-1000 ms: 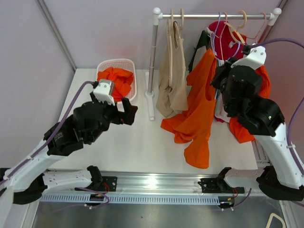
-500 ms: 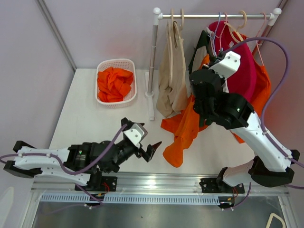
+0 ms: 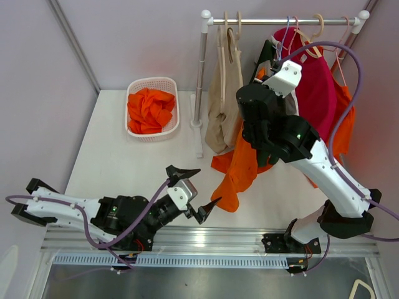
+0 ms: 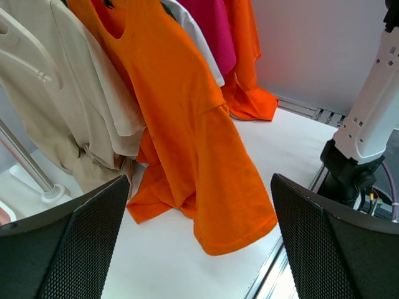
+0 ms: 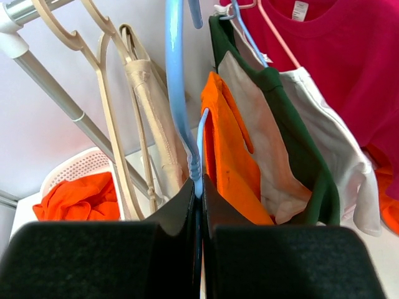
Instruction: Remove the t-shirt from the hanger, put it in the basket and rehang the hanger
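An orange t-shirt hangs from a light blue hanger, its lower half draped over the white table; it also shows in the left wrist view. My right gripper is shut on the blue hanger's neck, off the rail, and sits above the shirt in the top view. My left gripper is open and empty, well above the table, just left of the shirt's hanging sleeve.
A clothes rail holds beige, red, green and white garments on hangers. A white basket with orange cloth stands at back left. The rail's post stands mid-table.
My right gripper has carried the hanger and orange shirt leftward along the rail. My left arm has swung toward the table's front and toward the shirt's sleeve.
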{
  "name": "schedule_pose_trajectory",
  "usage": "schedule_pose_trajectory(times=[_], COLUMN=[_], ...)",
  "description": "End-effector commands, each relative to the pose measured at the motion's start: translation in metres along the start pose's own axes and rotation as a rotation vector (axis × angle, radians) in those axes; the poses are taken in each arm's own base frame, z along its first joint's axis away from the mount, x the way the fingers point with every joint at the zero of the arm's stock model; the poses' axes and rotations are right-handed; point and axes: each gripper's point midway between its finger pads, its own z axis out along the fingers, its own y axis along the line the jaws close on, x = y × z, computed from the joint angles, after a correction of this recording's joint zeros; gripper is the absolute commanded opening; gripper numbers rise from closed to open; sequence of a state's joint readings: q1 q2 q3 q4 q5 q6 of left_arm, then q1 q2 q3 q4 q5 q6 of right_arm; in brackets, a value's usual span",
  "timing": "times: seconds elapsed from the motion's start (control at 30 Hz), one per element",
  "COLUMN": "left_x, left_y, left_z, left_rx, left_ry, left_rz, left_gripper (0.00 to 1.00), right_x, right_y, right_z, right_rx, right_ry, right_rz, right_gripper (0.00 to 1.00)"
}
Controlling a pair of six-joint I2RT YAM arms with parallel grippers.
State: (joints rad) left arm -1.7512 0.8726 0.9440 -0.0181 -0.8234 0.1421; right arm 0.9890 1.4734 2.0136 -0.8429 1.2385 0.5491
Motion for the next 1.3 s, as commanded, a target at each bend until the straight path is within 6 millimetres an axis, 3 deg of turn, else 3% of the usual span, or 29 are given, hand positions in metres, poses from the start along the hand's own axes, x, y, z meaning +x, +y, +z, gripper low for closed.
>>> schedule_pose_trajectory(times=[0.0,0.23,0.47,0.63,0.8,0.93,1.03,1.1,1.2,1.27], left_x=[-0.012,0.013,0.046,0.054,0.043,0.03,0.018,0.014,0.005,0.005], left_y=[-0.009,-0.022,-0.008,0.002,0.002,-0.011,-0.022,-0.03,-0.037,-0.04], left_z=[0.003,0.019,0.034,0.04,0.048,0.052,0.049,0.045,0.043,0.04], left_rx=[0.023,-0.023,-0.099,-0.138,-0.135,-0.069,-0.013,0.012,0.024,0.035], left_ry=[-0.045,0.017,0.098,0.114,0.087,0.079,0.061,0.057,0.048,0.049], left_rz=[-0.035,-0.07,-0.087,-0.111,-0.118,-0.136,-0.149,-0.14,-0.141,-0.145], left_gripper=[1.0,0.99,0.99,0.83,0.76,0.64,0.63,0.55,0.36,0.02], right_x=[-0.022,-0.022,-0.024,-0.026,-0.024,-0.022,-0.021,-0.021,-0.021,-0.022], right_y=[0.006,0.013,0.017,0.02,0.022,0.023,0.023,0.023,0.022,0.02], right_z=[-0.001,-0.002,-0.006,-0.011,-0.012,-0.01,-0.007,-0.004,0.0,0.003], right_rx=[-0.005,-0.032,-0.054,-0.071,-0.073,-0.061,-0.055,-0.05,-0.043,-0.036], right_ry=[-0.038,-0.032,-0.026,-0.025,-0.022,-0.027,-0.031,-0.034,-0.035,-0.038], right_rz=[0.128,0.139,0.147,0.152,0.152,0.145,0.134,0.139,0.139,0.141], right_gripper=[0.0,0.0,0.0,0.0,0.0,0.0,0.0,0.0,0.0,0.0])
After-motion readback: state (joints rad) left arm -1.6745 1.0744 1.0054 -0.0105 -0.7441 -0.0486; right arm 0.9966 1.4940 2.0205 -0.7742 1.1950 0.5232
